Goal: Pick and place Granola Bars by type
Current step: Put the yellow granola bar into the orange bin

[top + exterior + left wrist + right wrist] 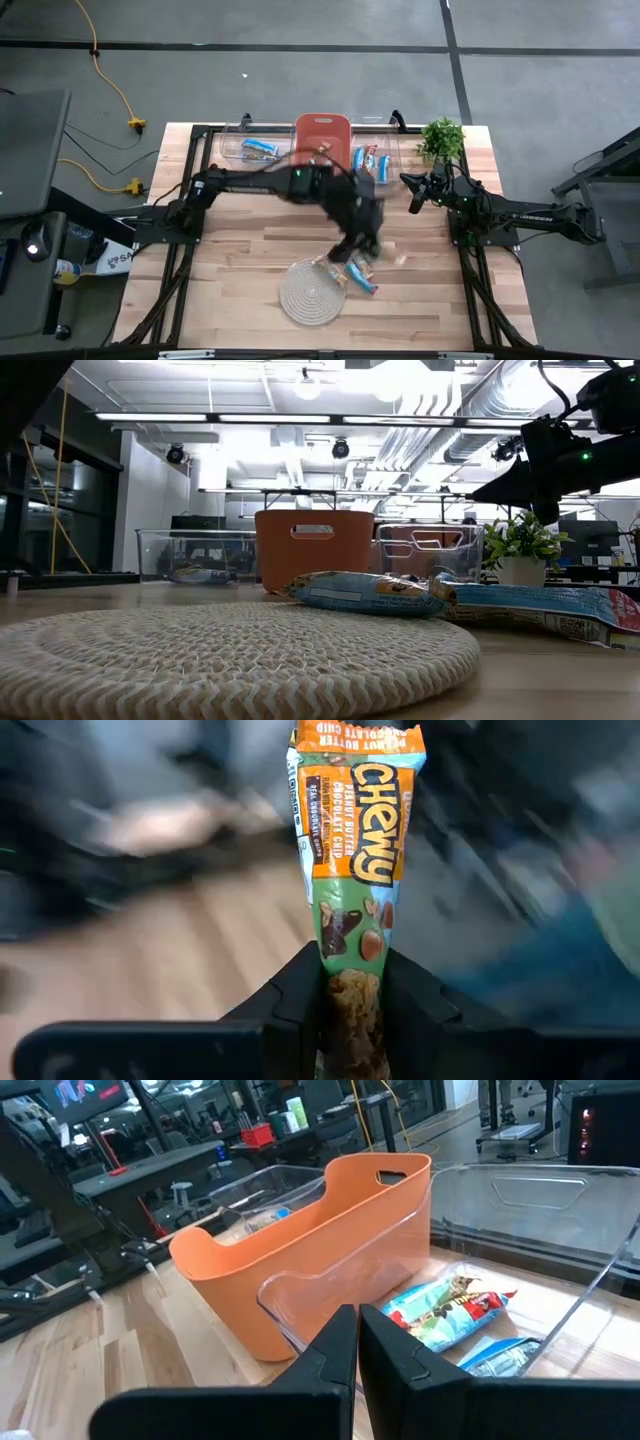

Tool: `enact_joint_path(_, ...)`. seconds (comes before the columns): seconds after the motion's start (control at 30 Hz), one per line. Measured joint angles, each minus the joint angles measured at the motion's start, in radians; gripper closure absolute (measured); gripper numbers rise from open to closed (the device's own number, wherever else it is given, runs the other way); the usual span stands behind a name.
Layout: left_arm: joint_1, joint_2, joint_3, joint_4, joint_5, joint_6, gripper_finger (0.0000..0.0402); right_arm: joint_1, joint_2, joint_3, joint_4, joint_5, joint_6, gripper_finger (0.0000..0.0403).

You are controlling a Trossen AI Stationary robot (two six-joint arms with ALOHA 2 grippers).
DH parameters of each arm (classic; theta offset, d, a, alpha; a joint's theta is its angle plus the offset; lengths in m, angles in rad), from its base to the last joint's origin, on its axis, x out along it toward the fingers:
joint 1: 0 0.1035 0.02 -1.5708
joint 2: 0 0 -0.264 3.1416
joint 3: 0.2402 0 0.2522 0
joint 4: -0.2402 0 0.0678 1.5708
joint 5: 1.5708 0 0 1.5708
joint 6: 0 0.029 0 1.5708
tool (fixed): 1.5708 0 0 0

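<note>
Granola Bars in shiny wrappers: several already lie in clear bins (375, 160) beside the orange tub (322, 138); three remain near the round mat. Left end effector (352, 982) grips a Chewy bar (355, 840); right end effector (358, 1342) waits closed.

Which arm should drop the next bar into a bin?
Left. Its end effector is already shut on a Chewy bar, lifted over the table's middle. The right end effector is shut and empty, parked by the clear bin and orange bin.
</note>
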Motion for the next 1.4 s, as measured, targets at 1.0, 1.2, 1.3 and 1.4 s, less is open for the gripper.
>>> enact_joint_path(1.0,0.472,-0.034,-0.129,-0.375,-0.945,-0.953,0.0323,0.000,-0.001,0.000,-0.003,0.001,0.000,0.0402)
enact_joint_path(1.2,0.521,-0.010,-0.273,-0.313,-0.759,-1.018,0.0323,0.000,-0.001,0.000,-0.003,0.001,0.000,0.0402)
enact_joint_path(1.3,0.522,-0.003,-0.350,-0.224,-0.705,-1.050,0.0323,0.000,-0.001,0.000,-0.002,0.001,0.000,0.0402)
enact_joint_path(1.4,0.525,0.001,-0.397,-0.219,-0.650,-1.068,0.0323,0.000,-0.001,0.000,-0.002,0.001,0.000,0.0402)
